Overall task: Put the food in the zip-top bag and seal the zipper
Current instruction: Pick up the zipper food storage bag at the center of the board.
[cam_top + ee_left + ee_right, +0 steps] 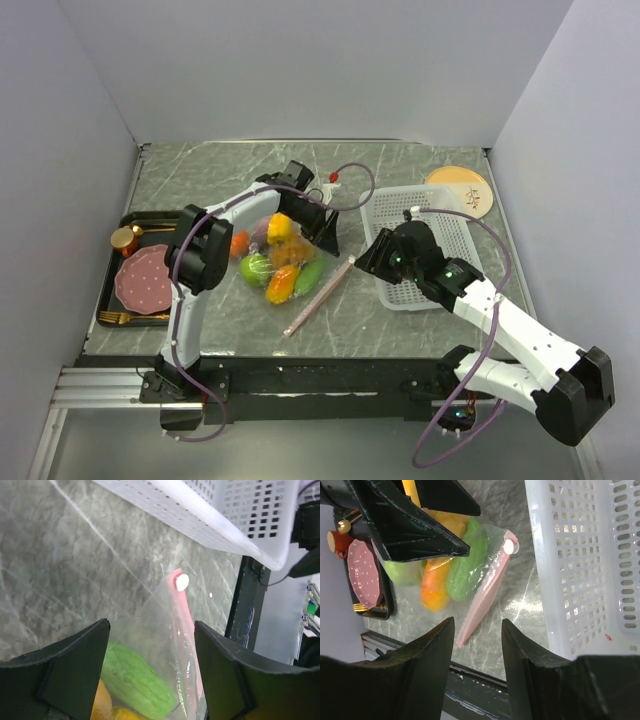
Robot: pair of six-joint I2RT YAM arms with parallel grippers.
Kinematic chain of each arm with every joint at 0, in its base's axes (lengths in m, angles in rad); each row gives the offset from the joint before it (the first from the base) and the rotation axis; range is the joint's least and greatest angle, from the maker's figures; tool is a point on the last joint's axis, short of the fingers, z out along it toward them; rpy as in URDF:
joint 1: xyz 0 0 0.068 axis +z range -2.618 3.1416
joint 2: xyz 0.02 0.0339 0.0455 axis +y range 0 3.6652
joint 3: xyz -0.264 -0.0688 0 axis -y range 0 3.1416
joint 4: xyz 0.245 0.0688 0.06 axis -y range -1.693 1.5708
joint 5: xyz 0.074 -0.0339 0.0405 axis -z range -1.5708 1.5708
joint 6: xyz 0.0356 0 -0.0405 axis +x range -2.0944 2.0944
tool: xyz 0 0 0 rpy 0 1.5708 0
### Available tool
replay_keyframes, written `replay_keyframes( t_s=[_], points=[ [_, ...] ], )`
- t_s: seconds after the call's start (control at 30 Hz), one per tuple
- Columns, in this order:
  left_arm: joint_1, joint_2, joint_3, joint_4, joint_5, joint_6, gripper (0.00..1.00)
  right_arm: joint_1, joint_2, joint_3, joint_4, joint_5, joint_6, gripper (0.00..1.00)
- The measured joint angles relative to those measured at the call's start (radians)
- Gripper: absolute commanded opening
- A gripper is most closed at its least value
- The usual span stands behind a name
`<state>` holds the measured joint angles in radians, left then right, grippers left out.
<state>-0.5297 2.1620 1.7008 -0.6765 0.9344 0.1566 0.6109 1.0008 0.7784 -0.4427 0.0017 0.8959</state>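
Observation:
The clear zip-top bag (pixel 285 262) lies mid-table with the food inside: yellow pepper (pixel 281 228), tomato (pixel 240 243), lime (pixel 255 267), mango (pixel 282 285) and cucumber (pixel 309 275). The pink zipper (pixel 318 298) runs along the bag's right edge, its whitish end (pixel 182 582) at the far tip. My left gripper (pixel 325 235) is open and empty over the bag's far right part, with the cucumber (pixel 135 680) and zipper (pixel 184 617) between its jaws. My right gripper (pixel 368 255) is open and empty just right of the zipper (pixel 485 597), above the table.
The white slotted basket (pixel 425 245) stands right of the bag, under my right arm. A black tray (pixel 140 270) with a pink plate and a brass cup sits at the left. An orange round plate (pixel 460 188) lies at the back right.

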Motion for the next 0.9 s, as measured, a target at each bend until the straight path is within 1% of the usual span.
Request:
replay_keyframes(
  t_s=[0.27, 0.37, 0.4, 0.47, 0.5, 0.53, 0.6, 0.77, 0.87, 0.9],
  points=[
    [0.000, 0.048, 0.008, -0.043, 0.082, 0.049, 0.67, 0.000, 0.012, 0.000, 0.000, 0.005, -0.003, 0.51],
    [0.000, 0.056, 0.008, -0.048, 0.100, 0.058, 0.57, 0.000, 0.024, 0.000, 0.001, 0.002, -0.003, 0.51],
    [0.000, 0.057, 0.008, -0.047, 0.107, 0.061, 0.52, 0.000, 0.027, 0.000, 0.001, 0.000, -0.003, 0.51],
    [0.000, 0.057, 0.008, -0.047, 0.124, 0.066, 0.35, 0.000, 0.032, 0.000, 0.002, -0.002, -0.003, 0.51],
    [0.000, 0.057, 0.008, -0.046, 0.131, 0.064, 0.21, 0.000, 0.034, 0.000, 0.002, -0.002, -0.003, 0.51],
    [0.000, 0.057, 0.008, -0.045, 0.138, 0.061, 0.13, 0.000, 0.037, 0.000, 0.002, -0.002, -0.003, 0.51],
    [-0.001, 0.058, 0.008, -0.040, 0.146, 0.055, 0.01, 0.000, 0.043, 0.000, 0.002, -0.002, -0.003, 0.52],
    [-0.003, 0.057, -0.007, 0.006, 0.148, 0.013, 0.01, 0.000, 0.059, 0.000, 0.005, -0.002, -0.003, 0.52],
    [-0.001, 0.046, -0.041, 0.042, 0.138, -0.018, 0.01, 0.000, 0.078, 0.000, 0.020, -0.004, -0.004, 0.51],
    [0.002, 0.035, -0.059, 0.050, 0.134, -0.031, 0.01, 0.000, 0.091, 0.001, 0.029, -0.005, -0.006, 0.50]
  ],
)
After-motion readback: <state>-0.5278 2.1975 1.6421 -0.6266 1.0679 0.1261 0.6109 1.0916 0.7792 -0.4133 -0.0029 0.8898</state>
